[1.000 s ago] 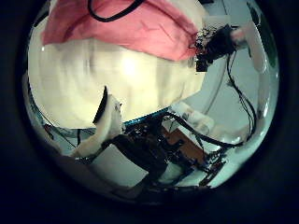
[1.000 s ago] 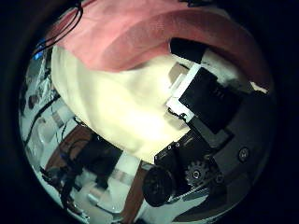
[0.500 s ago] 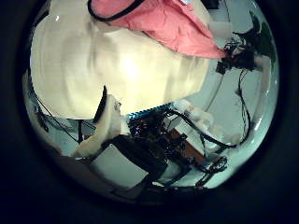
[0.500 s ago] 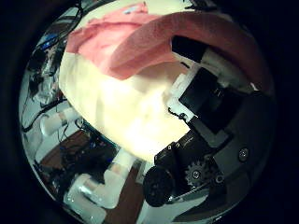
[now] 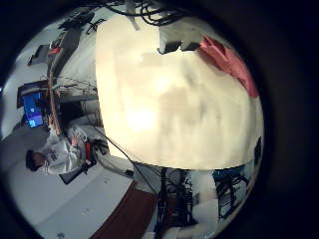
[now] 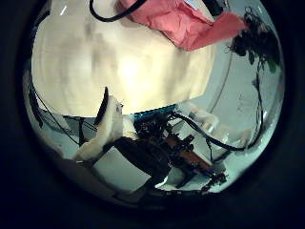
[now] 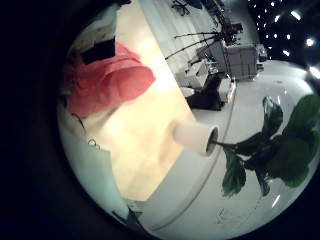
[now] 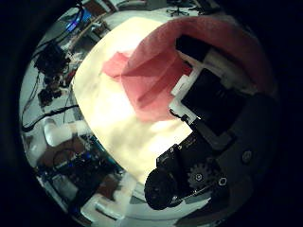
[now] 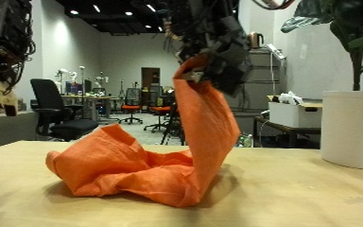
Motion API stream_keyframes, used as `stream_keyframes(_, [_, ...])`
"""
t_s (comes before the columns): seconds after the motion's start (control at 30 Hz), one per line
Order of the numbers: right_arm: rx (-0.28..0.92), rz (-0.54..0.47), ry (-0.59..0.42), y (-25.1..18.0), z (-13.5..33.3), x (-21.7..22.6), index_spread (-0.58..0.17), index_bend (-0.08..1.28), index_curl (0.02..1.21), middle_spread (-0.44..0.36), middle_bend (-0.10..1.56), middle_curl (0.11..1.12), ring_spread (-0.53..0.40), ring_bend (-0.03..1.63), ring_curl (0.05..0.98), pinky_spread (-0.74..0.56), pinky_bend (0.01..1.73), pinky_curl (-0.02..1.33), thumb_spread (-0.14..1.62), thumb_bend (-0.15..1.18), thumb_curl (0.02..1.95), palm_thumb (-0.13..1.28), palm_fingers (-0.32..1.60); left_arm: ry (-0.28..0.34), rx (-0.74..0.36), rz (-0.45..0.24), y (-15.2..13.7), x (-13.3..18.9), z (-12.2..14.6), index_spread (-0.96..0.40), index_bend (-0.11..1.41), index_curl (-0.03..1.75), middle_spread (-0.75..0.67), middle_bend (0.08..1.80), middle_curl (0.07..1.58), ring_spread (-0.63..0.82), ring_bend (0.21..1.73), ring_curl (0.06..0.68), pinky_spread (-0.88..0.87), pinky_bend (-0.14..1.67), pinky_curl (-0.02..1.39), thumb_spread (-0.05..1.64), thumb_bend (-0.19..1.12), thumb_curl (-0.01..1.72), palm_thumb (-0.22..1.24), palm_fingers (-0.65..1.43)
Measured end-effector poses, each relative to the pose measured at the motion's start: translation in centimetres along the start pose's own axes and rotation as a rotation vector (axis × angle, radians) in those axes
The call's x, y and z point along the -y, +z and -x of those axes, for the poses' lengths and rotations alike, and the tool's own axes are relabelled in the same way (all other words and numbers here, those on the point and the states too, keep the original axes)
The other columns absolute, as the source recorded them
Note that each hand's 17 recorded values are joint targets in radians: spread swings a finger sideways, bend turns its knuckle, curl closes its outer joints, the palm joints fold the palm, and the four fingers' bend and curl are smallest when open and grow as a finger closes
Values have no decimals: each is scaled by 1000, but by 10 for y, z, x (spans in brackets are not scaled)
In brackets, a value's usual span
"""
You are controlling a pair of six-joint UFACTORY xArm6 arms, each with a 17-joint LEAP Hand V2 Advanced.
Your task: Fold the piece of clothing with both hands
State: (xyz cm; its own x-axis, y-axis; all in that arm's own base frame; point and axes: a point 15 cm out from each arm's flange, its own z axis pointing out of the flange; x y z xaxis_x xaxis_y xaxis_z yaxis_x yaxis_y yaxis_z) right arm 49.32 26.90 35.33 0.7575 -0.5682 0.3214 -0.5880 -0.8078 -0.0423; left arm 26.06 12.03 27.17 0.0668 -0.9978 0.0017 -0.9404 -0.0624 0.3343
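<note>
An orange cloth (image 9: 144, 165) lies bunched on the light wooden table (image 9: 295, 203). One corner of it is pulled up into a tall strip. A hand (image 9: 200, 38) above the table is shut on the top of that strip. In the right thumb side palm view the cloth (image 8: 156, 66) hangs close against my right hand's fingers (image 8: 204, 90), which pinch it. The left little finger side palm view shows the cloth (image 5: 227, 62) small at the table's edge.
A white pot (image 9: 353, 128) with a green plant (image 9: 345, 28) stands on the table. It also shows in the right little finger side palm view (image 7: 195, 137). Office chairs (image 9: 49, 104) and desks stand behind the table.
The right hand has risen with the cloth, and the table now looks farther away in its view. In the left palm view the cloth has shifted, so it sits nearer its edge.
</note>
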Motion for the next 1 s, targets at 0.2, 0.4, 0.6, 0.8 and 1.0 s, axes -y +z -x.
stream_keyframes(0.2, [100,-5,-63,31,61,47,-215,1106,780,-108,1292,721,-177,1371,588,-330,1231,596,986,-1,812,1161,1207,-13,-7,-7,3,-7,3,144,153,276,313,214,349,529,478,208,469,384,306,1209,-13,376,603,61])
stream_keyframes(0.4, [260,-87,2,90,94,90,-213,1102,775,-107,1296,717,-178,1370,588,-335,1230,590,999,-34,820,1094,1197,-22,-5,-22,1,-13,2,142,153,276,303,217,351,527,475,208,470,387,308,1213,-15,380,605,65])
stream_keyframes(0.6, [303,-64,58,133,69,82,-264,900,735,-131,1203,669,-236,1275,540,-502,1100,527,1061,-19,772,932,933,-27,-3,-32,-2,-15,2,143,155,276,297,218,352,518,475,210,461,384,309,1214,-15,385,615,72])
stream_keyframes(0.8, [377,-149,31,111,63,87,-344,575,632,-157,871,567,-249,1111,491,-329,1029,514,1084,-5,752,973,86,-28,-1,-31,-3,-20,-2,143,153,276,289,219,354,516,481,211,457,382,308,1212,-15,386,612,74])
stream_keyframes(1.0, [355,-257,56,38,14,65,-409,408,481,-101,596,436,-80,892,368,104,1015,443,1060,-12,744,1009,-46,-25,0,-38,-7,-22,-7,136,155,277,286,218,354,521,483,210,456,379,307,1208,-15,390,616,78])
